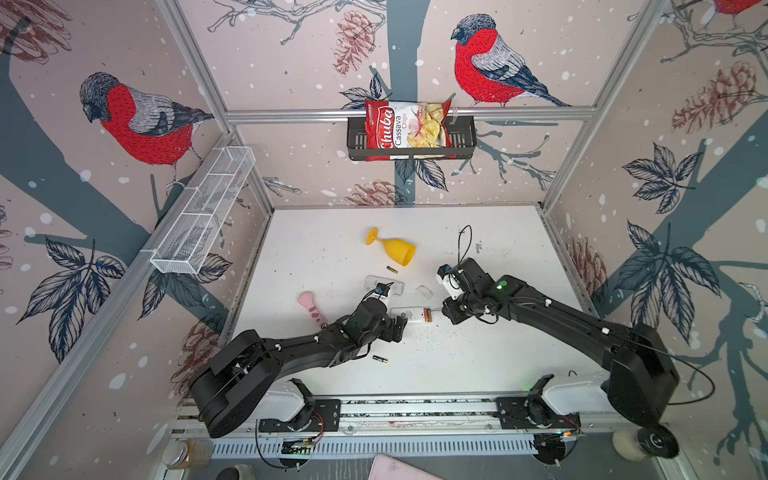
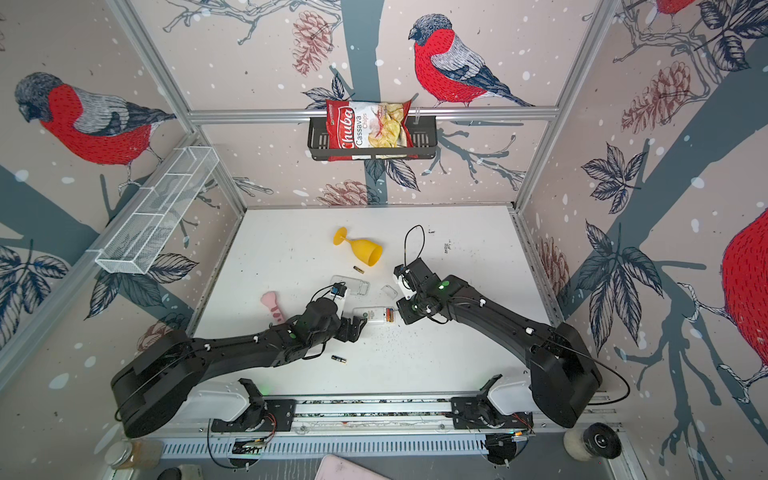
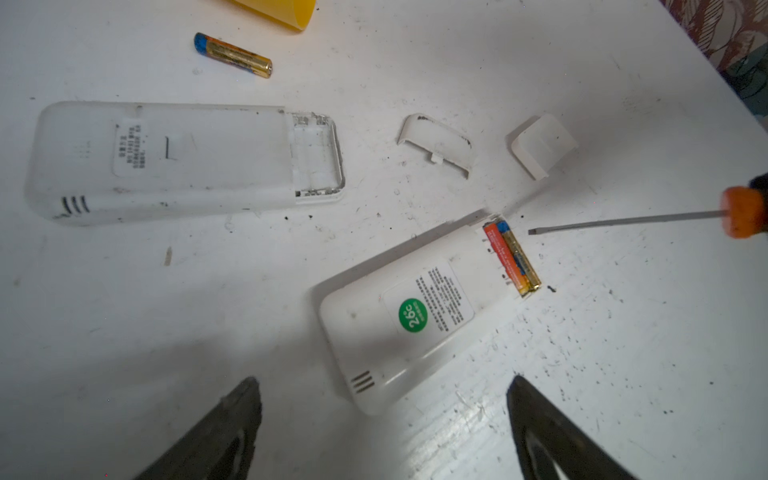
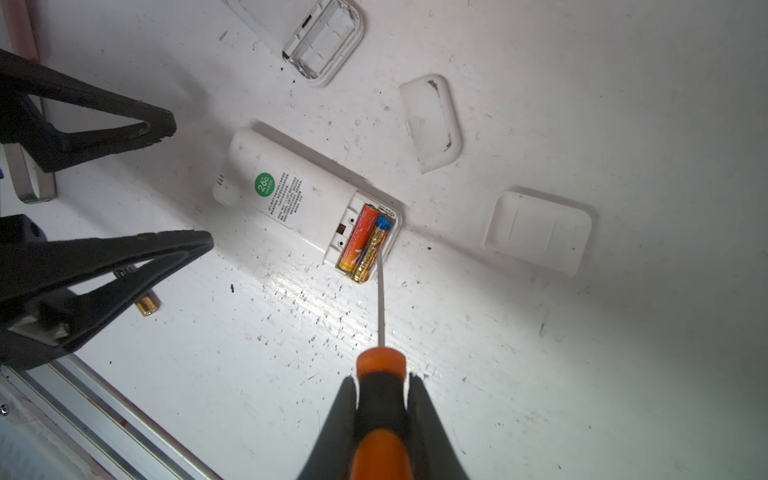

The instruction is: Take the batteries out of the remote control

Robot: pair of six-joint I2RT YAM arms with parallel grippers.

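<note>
A white remote control with a green sticker lies face down mid-table, its bay open. Two batteries sit side by side in it. My right gripper is shut on an orange-and-black screwdriver; its tip is at the blue end of the outer battery. My left gripper stands open just off the remote's other end, touching nothing. A second remote has an empty bay. Loose batteries lie near the goblet and by my left arm.
Two white battery covers lie beyond the remotes. A yellow goblet lies on its side further back, a pink toy at the left. A wire basket and a black shelf with a chips bag hang on the walls.
</note>
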